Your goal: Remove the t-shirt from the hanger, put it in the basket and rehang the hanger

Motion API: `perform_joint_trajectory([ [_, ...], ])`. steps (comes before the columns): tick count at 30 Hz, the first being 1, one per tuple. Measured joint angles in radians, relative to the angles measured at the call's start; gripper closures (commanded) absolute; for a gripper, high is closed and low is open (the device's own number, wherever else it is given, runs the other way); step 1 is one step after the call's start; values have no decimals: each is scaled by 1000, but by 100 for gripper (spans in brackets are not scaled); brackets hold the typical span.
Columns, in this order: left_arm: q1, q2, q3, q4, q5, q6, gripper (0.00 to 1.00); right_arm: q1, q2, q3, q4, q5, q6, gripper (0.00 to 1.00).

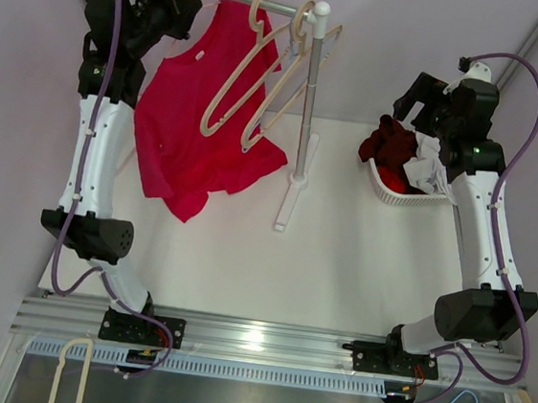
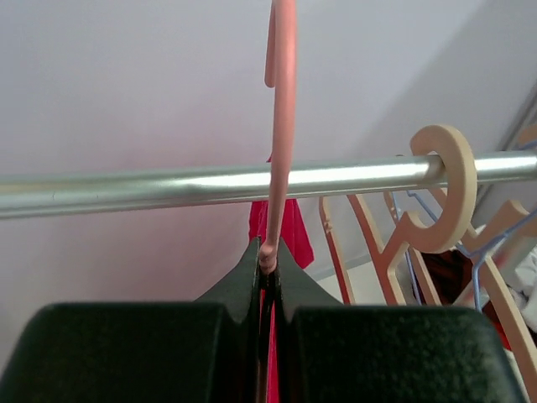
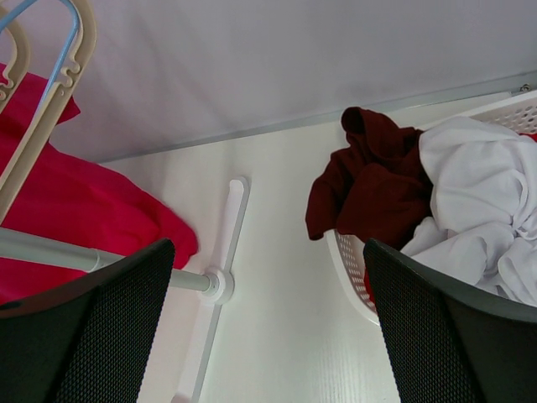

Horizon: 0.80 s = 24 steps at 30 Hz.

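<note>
Left gripper (image 2: 268,262) is pinching the hanger (image 2: 282,126) neck just below the rail (image 2: 126,191), where the shirt (image 1: 176,124) is hanging: limp, light, probably clinging at the shoulders. Right gripper (image 3: 268,336) is gaping wide above the basket (image 3: 346,267); a shoulder fold or hem is looking the likeliest hold.

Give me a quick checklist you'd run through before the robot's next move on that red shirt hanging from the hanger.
1. Grip: the left gripper is shut on the neck of the pink hanger: ok.
2. Hook: it is lifted off the rail: ok.
3. Shirt: the red t-shirt is off the hanger: not ok, it hangs from it.
4. Free hand: the right gripper is open and holds nothing: ok, it hovers by the basket.
5. Neighbours: the beige hangers are clear of the t-shirt: cannot tell, they overlap it from above.
</note>
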Motion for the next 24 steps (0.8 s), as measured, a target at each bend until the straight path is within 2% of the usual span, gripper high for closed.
perform_joint_trajectory([
  [4,-71,-24,-20,-44,-180,3,99,25,-9,-3,-2,7,0,1],
  [7,-133,-35,-20,-92,-346,4,99,88,-34,-28,3,19,0,1],
  [10,-183,-60,-34,-141,-515,7,99,195,-86,-97,15,19,-1,0],
  [17,-252,-262,-243,-207,-864,-10,99,512,-224,-257,69,19,-42,1],
  [21,-294,-365,-328,-237,-1022,-39,99,698,-274,-325,133,14,-75,1],
  [24,-316,-415,-343,-295,-1124,-71,99,792,-280,-368,201,-18,-94,1],
])
